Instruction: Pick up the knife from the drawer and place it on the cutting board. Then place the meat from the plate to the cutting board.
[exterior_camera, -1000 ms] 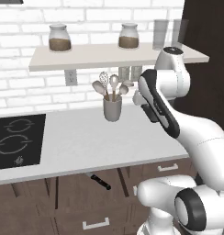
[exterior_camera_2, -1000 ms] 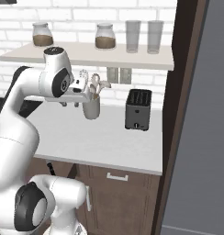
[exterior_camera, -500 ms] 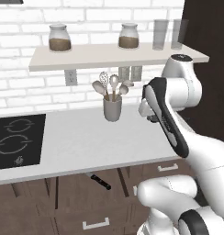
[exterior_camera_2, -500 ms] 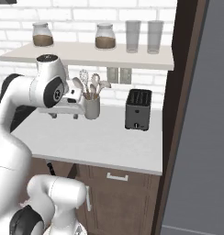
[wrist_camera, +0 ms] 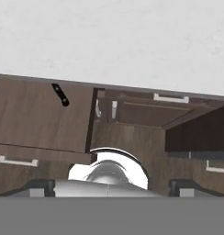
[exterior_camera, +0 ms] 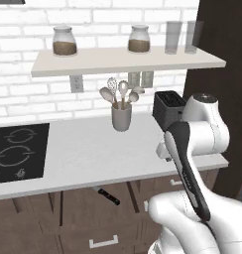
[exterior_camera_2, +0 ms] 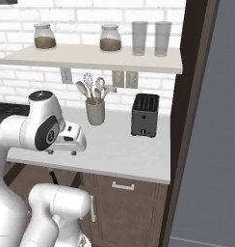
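a white robot arm holds its gripper (exterior_camera_2: 61,151) over the front edge of a pale grey kitchen counter (exterior_camera: 93,154), its jaws standing wide apart and holding nothing; in the hand view the two dark fingertips (wrist_camera: 38,185) sit far out toward the two sides of the frame. the knife (exterior_camera: 108,195), black handle showing, lies in the open drawer (exterior_camera: 83,198) just under the counter's front edge, left of the arm in the left base view; the hand view shows the same knife (wrist_camera: 60,94) as a short dark bar on the drawer's brown wood (wrist_camera: 45,114), close to the counter's edge. a white bar handle (wrist_camera: 18,161) marks the drawer's front. at the back of the counter a grey utensil cup (exterior_camera: 121,117) holds spoons and a whisk, and a black toaster (exterior_camera_2: 145,116) stands toward the right end, beside a tall dark cabinet (exterior_camera_2: 187,96). a black cooktop (exterior_camera: 16,154) is set into the counter's left end. on the shelf (exterior_camera: 118,60) above stand two jars (exterior_camera: 64,40) with brown contents and two clear glasses (exterior_camera_2: 139,38).
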Motion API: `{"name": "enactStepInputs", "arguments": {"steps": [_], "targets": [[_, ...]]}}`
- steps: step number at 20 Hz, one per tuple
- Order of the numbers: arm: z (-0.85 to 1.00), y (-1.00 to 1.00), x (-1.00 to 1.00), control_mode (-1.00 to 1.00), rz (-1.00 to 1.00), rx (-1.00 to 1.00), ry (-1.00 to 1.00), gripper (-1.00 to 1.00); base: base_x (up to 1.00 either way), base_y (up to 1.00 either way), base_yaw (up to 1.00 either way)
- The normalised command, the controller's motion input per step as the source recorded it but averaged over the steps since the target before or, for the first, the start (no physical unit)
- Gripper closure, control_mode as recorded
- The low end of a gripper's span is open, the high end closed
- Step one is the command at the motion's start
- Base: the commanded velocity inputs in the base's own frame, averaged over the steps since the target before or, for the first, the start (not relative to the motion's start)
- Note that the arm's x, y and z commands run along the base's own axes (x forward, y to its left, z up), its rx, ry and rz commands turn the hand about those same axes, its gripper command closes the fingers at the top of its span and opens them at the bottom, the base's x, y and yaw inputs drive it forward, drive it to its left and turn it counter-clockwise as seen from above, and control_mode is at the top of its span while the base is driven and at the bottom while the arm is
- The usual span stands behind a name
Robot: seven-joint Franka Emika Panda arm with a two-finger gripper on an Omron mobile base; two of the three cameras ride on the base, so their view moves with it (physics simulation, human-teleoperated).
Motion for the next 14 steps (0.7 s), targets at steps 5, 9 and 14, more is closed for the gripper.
{"name": "enactStepInputs", "arguments": {"steps": [5,9,14], "targets": [[-0.3,0.0,-0.38,-1.0,0.0,0.0,-0.01,-1.0,0.0,0.0,0.0],[-0.26,0.0,-0.34,-1.0,0.0,0.0,-0.01,-1.0,0.0,0.0,0.0],[-0.14,0.0,-0.13,1.0,0.0,0.0,0.0,-1.0,-0.24,0.0,0.0]]}}
